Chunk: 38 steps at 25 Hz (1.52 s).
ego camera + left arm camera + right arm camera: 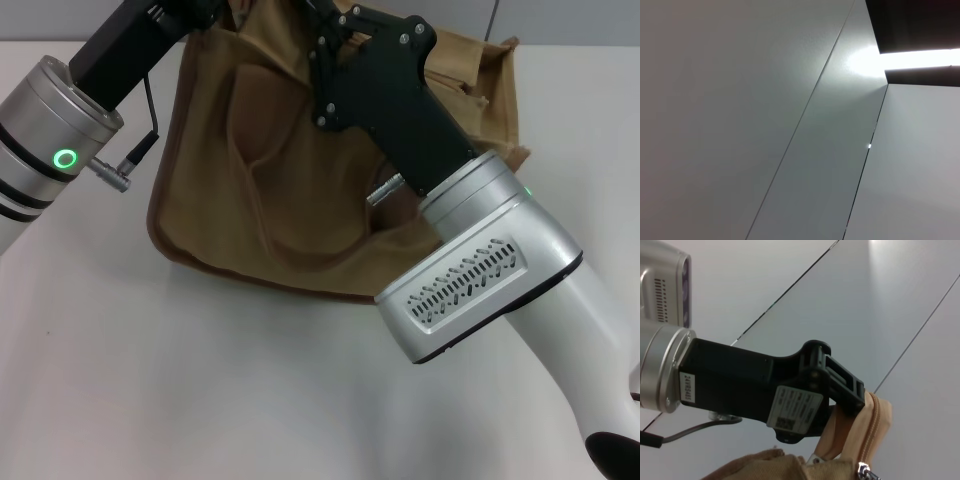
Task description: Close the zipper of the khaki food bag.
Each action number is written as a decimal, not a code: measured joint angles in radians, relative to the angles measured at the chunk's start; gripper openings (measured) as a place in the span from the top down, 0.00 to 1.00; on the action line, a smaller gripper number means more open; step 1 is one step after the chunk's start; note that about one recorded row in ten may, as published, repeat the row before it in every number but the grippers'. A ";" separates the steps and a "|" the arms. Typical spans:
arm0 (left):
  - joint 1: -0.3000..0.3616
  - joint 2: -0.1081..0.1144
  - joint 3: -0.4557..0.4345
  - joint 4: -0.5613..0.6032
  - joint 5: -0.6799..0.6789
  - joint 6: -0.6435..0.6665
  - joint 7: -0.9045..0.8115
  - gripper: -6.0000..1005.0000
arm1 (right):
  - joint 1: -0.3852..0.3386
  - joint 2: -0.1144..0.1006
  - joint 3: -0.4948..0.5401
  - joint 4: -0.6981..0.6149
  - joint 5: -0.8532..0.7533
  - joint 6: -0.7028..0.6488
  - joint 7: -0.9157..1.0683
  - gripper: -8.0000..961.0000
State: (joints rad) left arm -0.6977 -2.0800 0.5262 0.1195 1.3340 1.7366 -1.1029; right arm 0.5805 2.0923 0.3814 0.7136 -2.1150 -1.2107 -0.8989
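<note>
While the khaki food bag (300, 190) is standing on the table, left gripper (852, 392) is clenching jaws on bag's zipper (871, 432) end; right gripper's (345, 45) jaws: cannot tell.

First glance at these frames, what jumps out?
The right arm's big silver and black body fills the head view's foreground, its claw up against the top of the tan bag on the white table. In the right wrist view the left claw pinches a raised end of the zipper tape, with the silver pull just below. The left wrist view shows only ceiling panels.
</note>
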 joint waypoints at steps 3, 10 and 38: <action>0.000 0.000 0.000 0.000 -0.004 -0.001 0.000 0.97 | 0.000 0.000 0.000 0.000 0.000 0.000 0.000 0.96; 0.003 0.000 0.000 0.000 -0.007 -0.006 0.003 0.97 | -0.012 0.000 -0.004 0.001 -0.001 -0.001 -0.006 0.99; 0.012 0.000 -0.002 0.000 -0.023 -0.017 0.015 0.97 | -0.117 0.000 0.011 -0.020 0.004 -0.010 -0.002 0.99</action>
State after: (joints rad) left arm -0.6862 -2.0800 0.5246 0.1197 1.3107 1.7196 -1.0875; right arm 0.4631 2.0922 0.3924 0.6937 -2.1105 -1.2210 -0.9012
